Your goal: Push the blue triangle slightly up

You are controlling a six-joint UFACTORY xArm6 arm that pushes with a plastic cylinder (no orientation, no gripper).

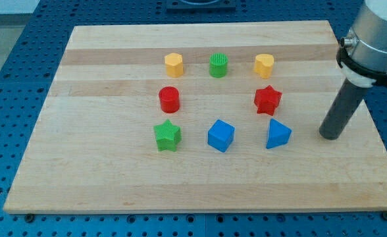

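Blocks far to the tip's left: yellow hexagon (174, 64), red cylinder (169, 99), green star (167, 135)
Middle blocks: green cylinder (218, 65), blue cube (220, 135)
Nearer blocks: yellow heart (264, 65), red star (268, 100)
Blue triangle (278, 134): just left of my tip, apart from it, below the red star
My tip (330, 136): bare rod end on the wooden board (101, 164), right of all blocks; it has no jaws

The arm (378, 39) is cut off by the view's top and right edges — only its lower part shows.
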